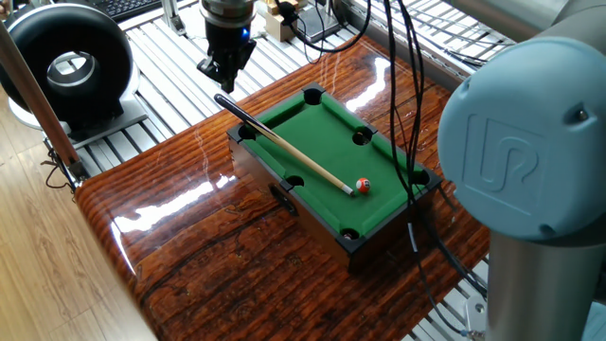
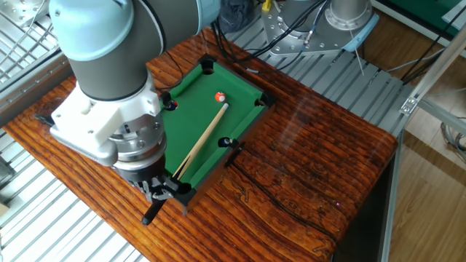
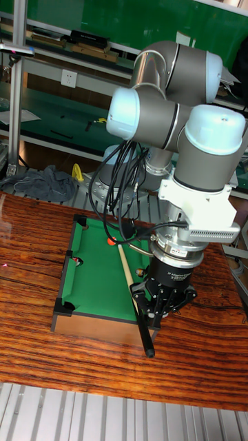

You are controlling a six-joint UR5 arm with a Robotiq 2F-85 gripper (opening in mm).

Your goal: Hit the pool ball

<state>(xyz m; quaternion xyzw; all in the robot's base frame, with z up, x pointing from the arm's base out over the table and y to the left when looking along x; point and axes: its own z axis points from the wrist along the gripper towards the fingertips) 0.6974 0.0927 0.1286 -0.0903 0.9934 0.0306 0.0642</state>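
Note:
The pool ball [image 1: 362, 186] is tiny, orange-red with a white spot, and lies on the green felt of the small pool table [image 1: 322, 142] near its right end. A thin wooden cue [image 1: 294, 153] lies diagonally across the felt, its tip just short of the ball and its black butt [image 1: 227, 103] sticking out over the table's far corner. My gripper [image 1: 225, 74] hangs just above that butt end with its fingers apart and holds nothing. The other fixed view shows the ball [image 2: 219, 96], the cue [image 2: 200, 142] and the gripper [image 2: 162, 192]. The tall view shows the ball [image 3: 110, 241] and the gripper [image 3: 156, 308].
The pool table stands on a glossy dark wooden tabletop [image 1: 218, 256]. A black round device [image 1: 68, 64] sits off the tabletop's left corner on the metal frame. Black cables [image 1: 412, 114] hang down across the table's right end. The arm's big grey joint [image 1: 525, 152] blocks the right foreground.

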